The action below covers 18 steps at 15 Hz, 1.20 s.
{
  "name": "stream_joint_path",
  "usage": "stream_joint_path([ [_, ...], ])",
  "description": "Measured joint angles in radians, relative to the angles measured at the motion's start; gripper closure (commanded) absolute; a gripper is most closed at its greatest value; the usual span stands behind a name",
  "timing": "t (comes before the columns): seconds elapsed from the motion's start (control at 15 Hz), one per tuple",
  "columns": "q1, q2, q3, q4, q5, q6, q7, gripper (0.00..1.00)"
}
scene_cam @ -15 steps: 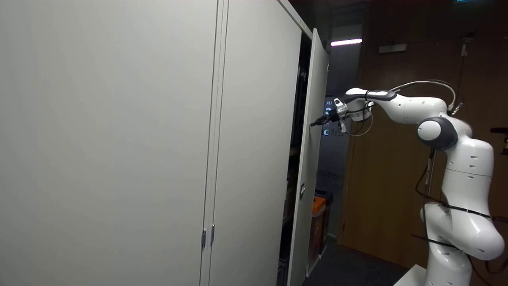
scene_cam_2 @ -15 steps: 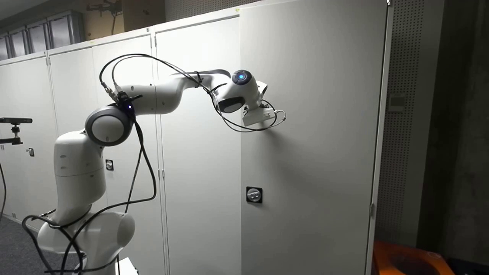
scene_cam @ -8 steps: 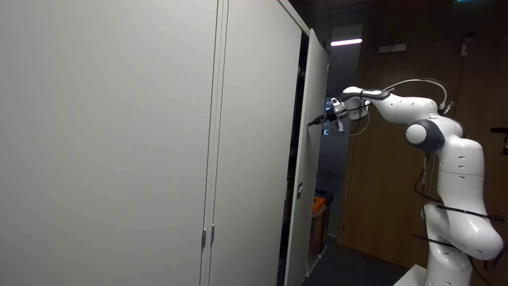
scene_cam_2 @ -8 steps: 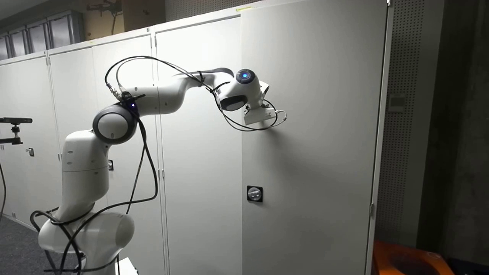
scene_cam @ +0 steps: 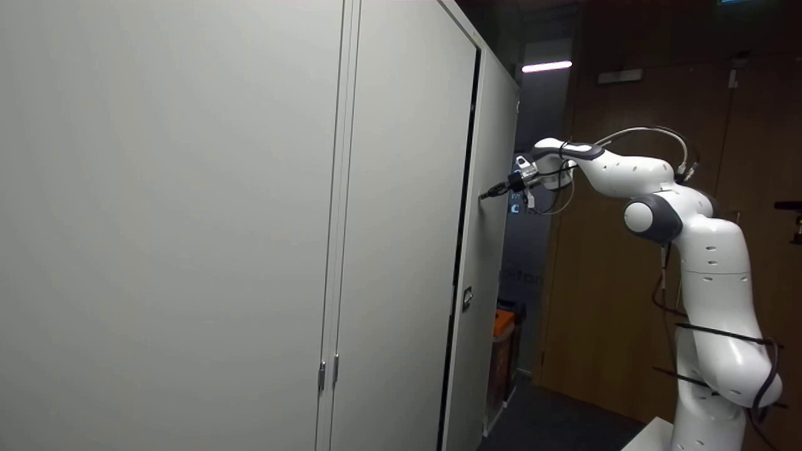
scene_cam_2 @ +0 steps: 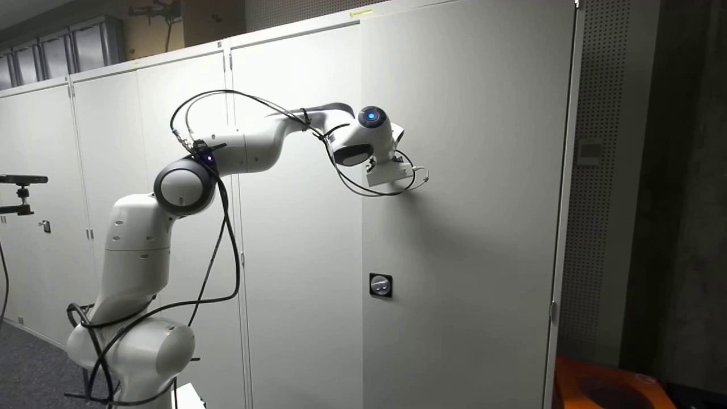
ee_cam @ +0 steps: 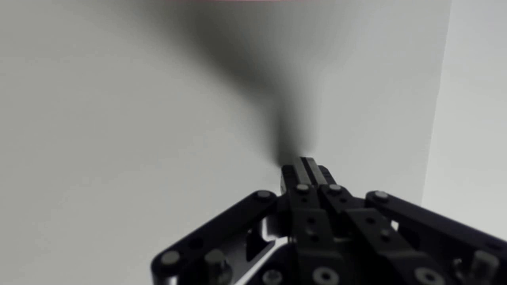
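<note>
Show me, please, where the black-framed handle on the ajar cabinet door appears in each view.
In an exterior view: handle right of centre, lower half.
In an exterior view: handle slightly right of centre, lower half.
Wrist view: handle absent.
Shared landmark: the door.

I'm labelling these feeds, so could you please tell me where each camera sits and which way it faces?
In an exterior view, the camera sits close beside the cabinet fronts, looking along them to the ajar door; arm and claw show.
In an exterior view, the camera stands off the cabinet fronts, facing them and the latch; the arm shows, the claw is hidden.
The wrist view, from the arm's end, looks past the claw's shut fingers at the door.
Both exterior views share the arm, door and latch.
</note>
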Motion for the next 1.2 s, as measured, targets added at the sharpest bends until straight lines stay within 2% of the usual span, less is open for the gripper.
stream_joint_path([
  [0.33, -0.375, 0.03, 0.403, 0.078, -0.003, 0.001, 0.0, 1.0],
  [0.47, -0.493, 0.047, 0.527, 0.111, -0.009, -0.001, 0.0, 1.0],
  [0.53, -0.514, 0.052, 0.544, 0.121, -0.008, -0.002, 0.0, 1.0],
  [1.2, -0.525, 0.075, 0.54, 0.158, -0.009, -0.009, 0.0, 1.0],
])
